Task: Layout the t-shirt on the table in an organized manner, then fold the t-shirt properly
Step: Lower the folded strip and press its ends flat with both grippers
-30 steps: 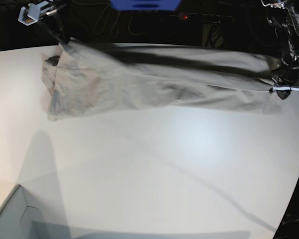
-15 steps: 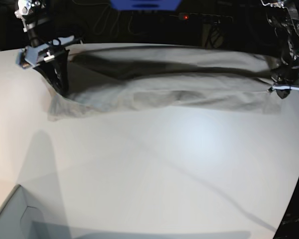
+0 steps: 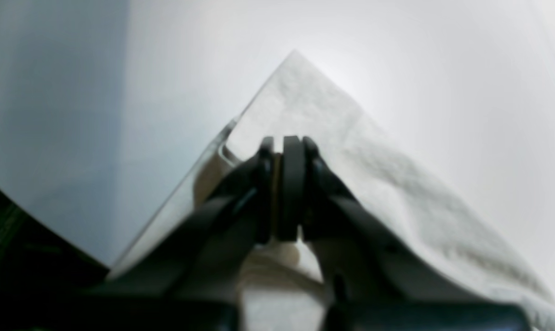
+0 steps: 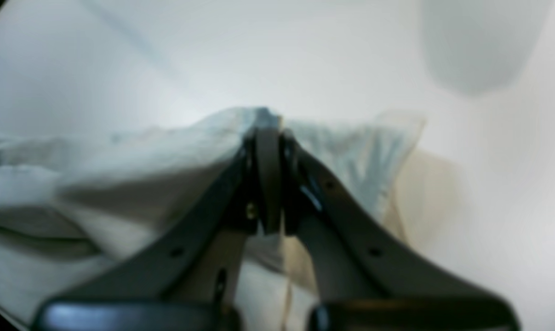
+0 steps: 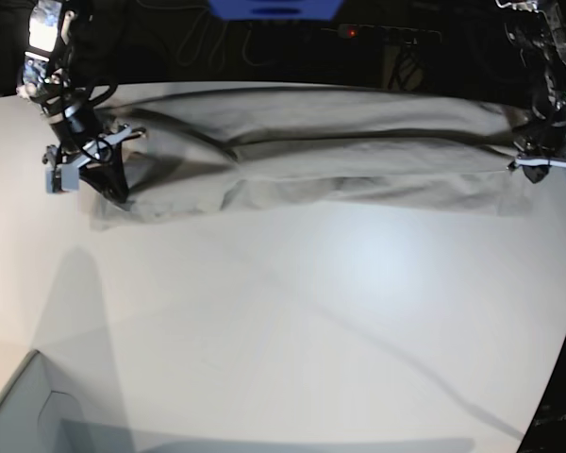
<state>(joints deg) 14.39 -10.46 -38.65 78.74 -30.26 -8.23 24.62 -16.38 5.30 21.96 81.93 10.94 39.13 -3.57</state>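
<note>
Both arms pinch opposite ends of a beige-grey garment. The left end effector, jaws clamped tight on a corner of the t-shirt, sits low at the desk's right edge, with a triangle of cloth lying flat on the white surface beyond its tips. The right end effector, likewise closed on a bunched fold of fabric, is down near the desk's far left corner, cloth heaped around both sides of its fingers.

Between the two grips the t-shirt stretches as a long, narrow band along the desk's far edge, creased lengthwise and apparently doubled over itself (neckline and sleeves cannot be made out). A pale grey box corner sits at the near left corner of the desk, well apart from the work.

The step in hand appears to be the lay-out, and it looks early: the garment is stretched out slackly end to end but not spread in width. To do it well, both arms would likely apply even tension, draw the cloth toward the open middle of the desk and lower it flat together, so the long folds open out rather than set in.
</note>
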